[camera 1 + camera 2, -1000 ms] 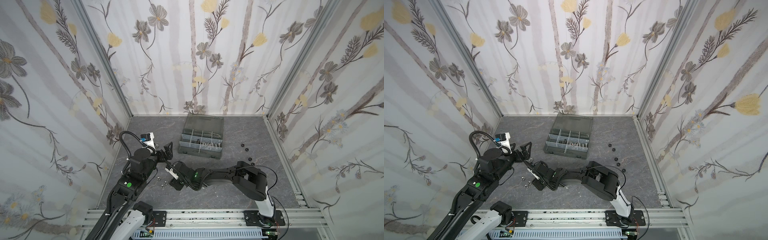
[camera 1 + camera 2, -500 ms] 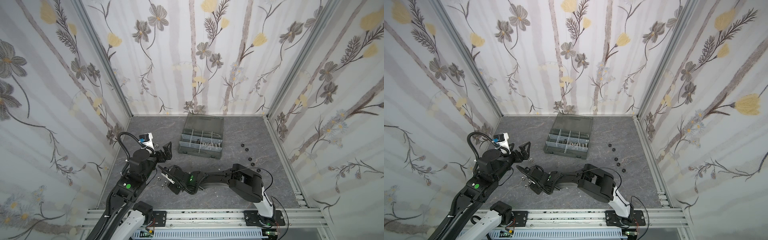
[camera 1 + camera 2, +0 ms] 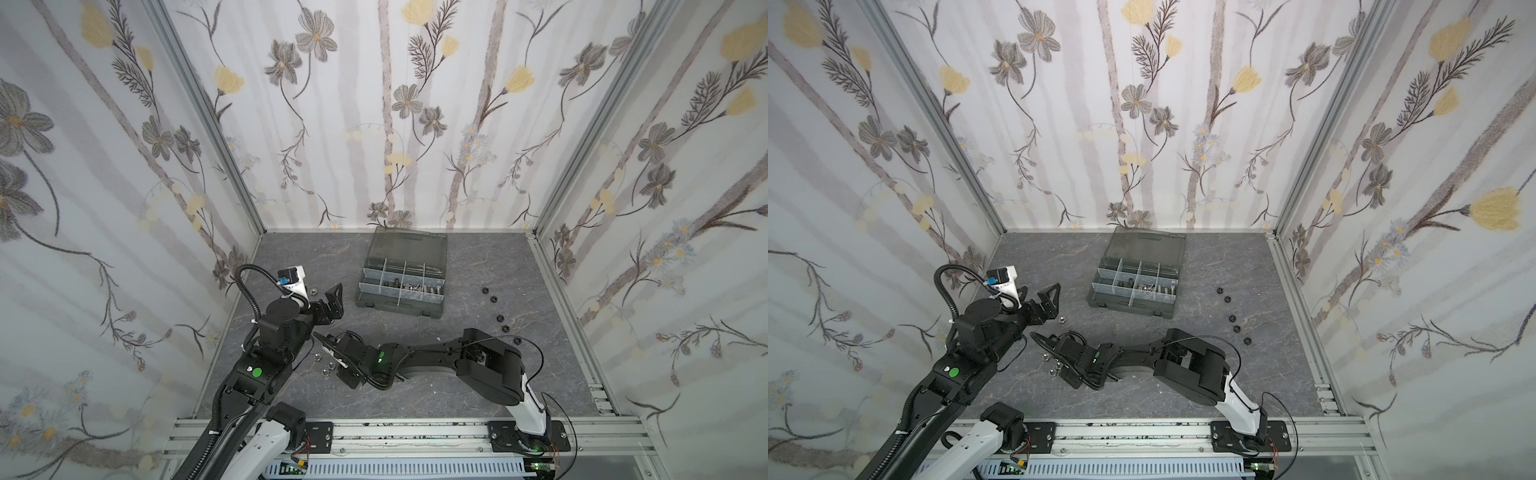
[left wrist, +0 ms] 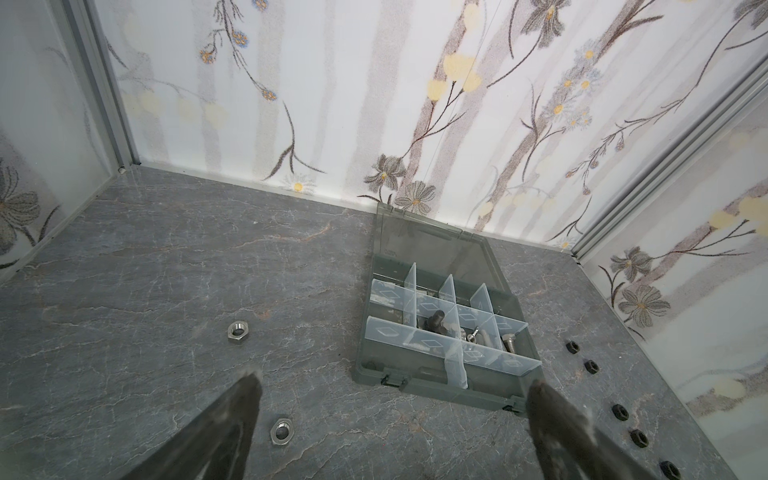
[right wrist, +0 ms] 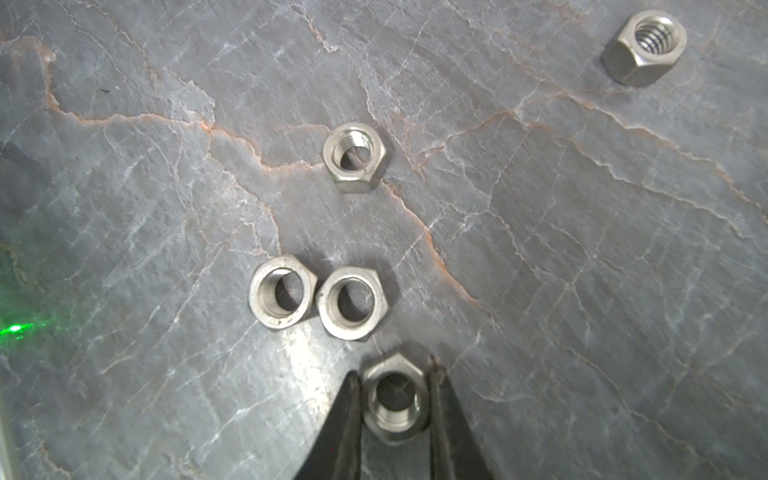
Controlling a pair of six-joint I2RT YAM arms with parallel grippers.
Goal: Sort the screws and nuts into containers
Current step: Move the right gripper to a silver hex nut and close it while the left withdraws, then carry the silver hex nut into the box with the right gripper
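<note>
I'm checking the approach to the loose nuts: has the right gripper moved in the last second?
Yes. The right gripper has shifted left in both top views, away from the organizer case, and now pinches a silver nut.

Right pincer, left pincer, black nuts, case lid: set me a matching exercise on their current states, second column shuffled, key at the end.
1. left pincer
2. right pincer
3. black hex nuts
4. organizer case lid

A. swung open
B. closed on a silver hex nut
C. open, holding nothing
D. lying in a row on the table

Pairs: 1-C, 2-B, 3-D, 4-A
</note>
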